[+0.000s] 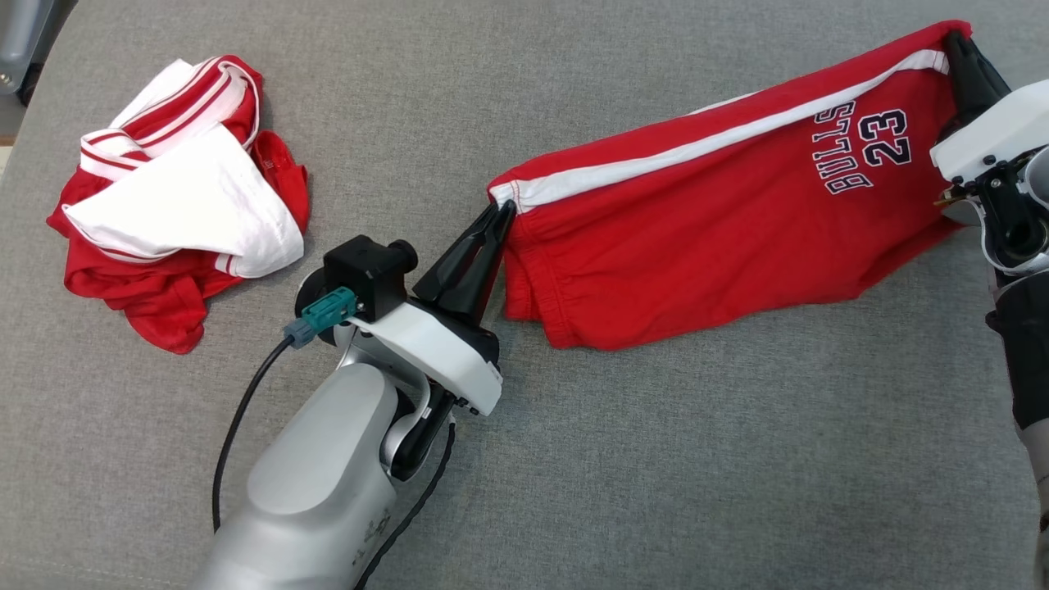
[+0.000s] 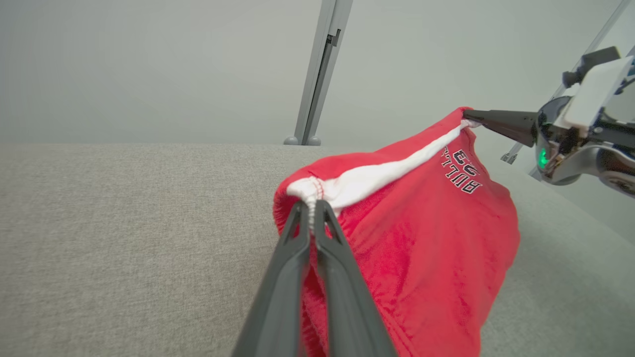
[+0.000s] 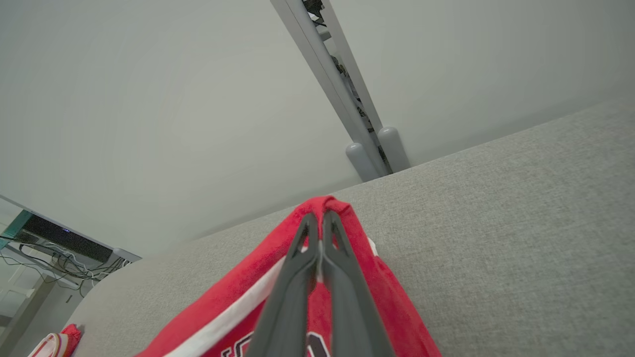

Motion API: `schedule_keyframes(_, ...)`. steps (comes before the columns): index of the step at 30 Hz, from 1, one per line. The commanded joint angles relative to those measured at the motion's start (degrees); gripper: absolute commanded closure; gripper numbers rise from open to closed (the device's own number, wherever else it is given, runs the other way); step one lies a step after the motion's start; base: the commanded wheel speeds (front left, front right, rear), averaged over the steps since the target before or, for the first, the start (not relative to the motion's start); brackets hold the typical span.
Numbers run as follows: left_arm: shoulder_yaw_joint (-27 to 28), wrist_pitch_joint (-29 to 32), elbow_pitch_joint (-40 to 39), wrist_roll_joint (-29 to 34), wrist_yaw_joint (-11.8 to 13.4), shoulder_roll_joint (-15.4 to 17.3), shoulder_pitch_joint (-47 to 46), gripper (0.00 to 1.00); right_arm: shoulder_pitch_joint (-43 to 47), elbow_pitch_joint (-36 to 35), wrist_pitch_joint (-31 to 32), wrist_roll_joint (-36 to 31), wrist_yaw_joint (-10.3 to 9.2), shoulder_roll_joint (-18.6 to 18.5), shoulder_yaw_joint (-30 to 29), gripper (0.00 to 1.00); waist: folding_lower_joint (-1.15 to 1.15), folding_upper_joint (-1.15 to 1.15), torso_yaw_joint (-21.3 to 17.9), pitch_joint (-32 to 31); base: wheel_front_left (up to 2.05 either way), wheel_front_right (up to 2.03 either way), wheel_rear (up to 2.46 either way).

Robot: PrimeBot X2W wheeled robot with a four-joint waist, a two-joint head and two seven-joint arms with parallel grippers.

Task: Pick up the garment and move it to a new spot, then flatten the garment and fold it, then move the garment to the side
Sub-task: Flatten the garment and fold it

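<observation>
Red shorts marked "BULLS 23" are held stretched over a grey upholstered surface — left gripper pinched tight on the gathered end, right gripper clamped on the opposite end. A crumpled red-and-white garment lies on that surface, well apart.

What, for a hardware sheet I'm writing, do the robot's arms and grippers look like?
The left gripper and right gripper each have two long, tapering dark fingers on a white wrist housing. The left forearm is silver-grey, its wrist carrying a black camera block, a teal connector and a black cable. A green light glows at the right wrist.
</observation>
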Motion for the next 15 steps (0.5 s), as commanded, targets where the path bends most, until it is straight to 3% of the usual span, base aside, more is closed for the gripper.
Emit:
schedule_keyframes(1, -0.88, -0.01, 1.25, -0.55, -0.32, 0.08, -1.56, 1.00, -1.44, 2.25, -1.14, -0.16, 0.01, -0.79, 0.34, 1.00, 0.00, 0.00, 0.38, 0.66, 0.00, 0.00, 0.00)
schedule_keyframes(2, -1.26, -0.01, 1.87, -0.78, -0.32, 0.03, -2.20, 1.00, -2.26, 3.35, -1.78, -0.08, 0.01, -0.77, 0.65, 0.74, 0.00, 0.00, 0.49, 0.83, 0.00, 0.00, 0.00)
schedule_keyframes(3, -1.26, -0.01, 1.87, -0.78, -0.32, 0.03, -2.20, 1.00, -2.26, 3.35, -1.78, -0.08, 0.01, -0.77, 0.65, 0.74, 0.00, 0.00, 0.49, 0.83, 0.00, 0.00, 0.00)
schedule_keyframes(4, -1.41, -0.01, 2.31, -0.77, -0.33, 0.00, -2.96, 0.90, -2.86, 4.41, -2.45, -0.02, 0.01, -0.67, 1.04, 0.17, 0.00, 0.00, 0.56, 0.94, 0.00, 0.00, 0.00)
schedule_keyframes(5, -1.57, -0.01, 2.68, -0.61, -0.33, -0.08, -3.38, 0.52, -3.13, 5.34, -2.96, 0.10, 0.01, -0.48, 1.56, 0.00, 0.00, 0.00, 0.59, 0.94, 0.00, 0.00, 0.00)
schedule_keyframes(6, -1.63, -0.01, 3.01, -0.45, -0.33, -0.19, -3.50, 0.00, -3.30, 6.00, -3.39, 0.32, 0.01, -0.37, 2.27, 0.00, 0.00, 0.00, 0.58, 0.83, 0.00, 0.00, 0.00)
schedule_keyframes(15, 4.09, -0.01, 1.06, 1.95, -0.32, -0.48, 0.81, 0.00, -0.44, 6.17, -6.23, 3.14, 0.01, -1.67, 10.83, 0.00, 0.00, 0.00, -0.95, -2.50, 0.00, 0.00, 0.00)
